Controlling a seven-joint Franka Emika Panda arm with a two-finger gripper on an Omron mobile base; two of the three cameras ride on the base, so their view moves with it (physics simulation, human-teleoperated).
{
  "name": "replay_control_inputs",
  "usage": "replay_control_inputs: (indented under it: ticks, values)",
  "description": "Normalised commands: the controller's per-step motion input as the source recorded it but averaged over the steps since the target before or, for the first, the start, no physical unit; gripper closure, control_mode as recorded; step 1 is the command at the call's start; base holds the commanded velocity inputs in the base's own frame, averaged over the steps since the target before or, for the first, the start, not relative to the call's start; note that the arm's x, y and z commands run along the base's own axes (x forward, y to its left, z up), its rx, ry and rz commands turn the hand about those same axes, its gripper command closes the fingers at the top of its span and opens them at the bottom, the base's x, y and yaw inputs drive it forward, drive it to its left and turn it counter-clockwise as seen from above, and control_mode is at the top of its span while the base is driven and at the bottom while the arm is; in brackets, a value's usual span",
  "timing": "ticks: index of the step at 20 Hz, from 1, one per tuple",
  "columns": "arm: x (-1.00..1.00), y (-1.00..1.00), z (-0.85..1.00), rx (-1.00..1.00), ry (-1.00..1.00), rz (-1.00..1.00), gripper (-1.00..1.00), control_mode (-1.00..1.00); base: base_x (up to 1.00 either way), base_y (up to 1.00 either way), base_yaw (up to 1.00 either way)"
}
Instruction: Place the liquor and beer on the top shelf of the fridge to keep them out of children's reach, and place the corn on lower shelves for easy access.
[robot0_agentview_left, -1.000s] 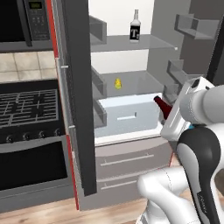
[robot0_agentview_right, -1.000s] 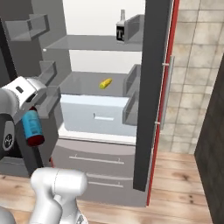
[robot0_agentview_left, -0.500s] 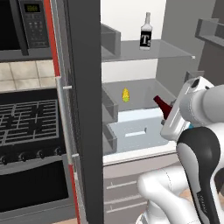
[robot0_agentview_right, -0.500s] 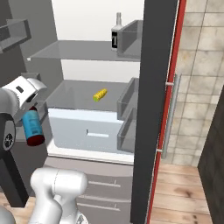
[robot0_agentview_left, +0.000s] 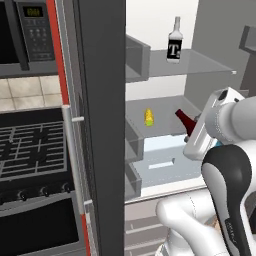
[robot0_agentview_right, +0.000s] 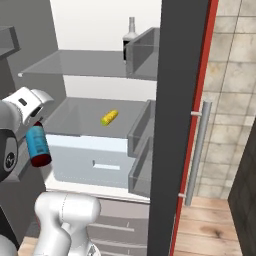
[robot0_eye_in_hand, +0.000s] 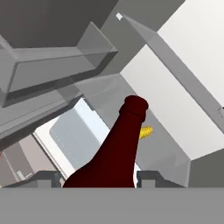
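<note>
The gripper (robot0_eye_in_hand: 99, 178) was closed around the body of the beer (robot0_eye_in_hand: 114, 153), a dark red-brown bottle, and in the hand view its neck pointed up toward the middle of the frame, between the two dark finger tips (robot0_eye_in_hand: 49, 178) at the bottom. In the right base view the beer (robot0_agentview_right: 38, 146) hung tilted at the left of the frame, with its blue label visible, in front of the open fridge (robot0_agentview_right: 100, 45) and not touching any shelf. The liquor (robot0_agentview_left: 174, 43) stood upright on the top shelf (robot0_agentview_left: 200, 62), in the upper middle of the left base view. The corn (robot0_agentview_left: 148, 117) lay on the lower shelf (robot0_agentview_left: 165, 122), in the middle of that frame, well apart from the liquor. Under this shelf the white drawer (robot0_agentview_right: 95, 160) was seen. At the left of the left base view there was the black oven (robot0_agentview_left: 30, 150) with a microwave (robot0_agentview_left: 27, 35) above it.
</note>
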Motion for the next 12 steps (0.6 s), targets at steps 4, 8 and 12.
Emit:
replay_control_inputs:
  ticks: [4, 8, 12]
  values:
    - [0.00, 0.00, 0.00, 0.00, 0.00, 0.00, 1.00, 1.00, 0.25, -0.20, 0.00]
    - [0.09, -0.14, 0.00, 0.00, -0.06, 0.00, 1.00, -1.00, 0.00, 0.00, 0.00]
    - [0.00, -0.17, 0.00, 0.00, -0.13, 0.00, 1.00, -1.00, 0.00, 0.00, 0.00]
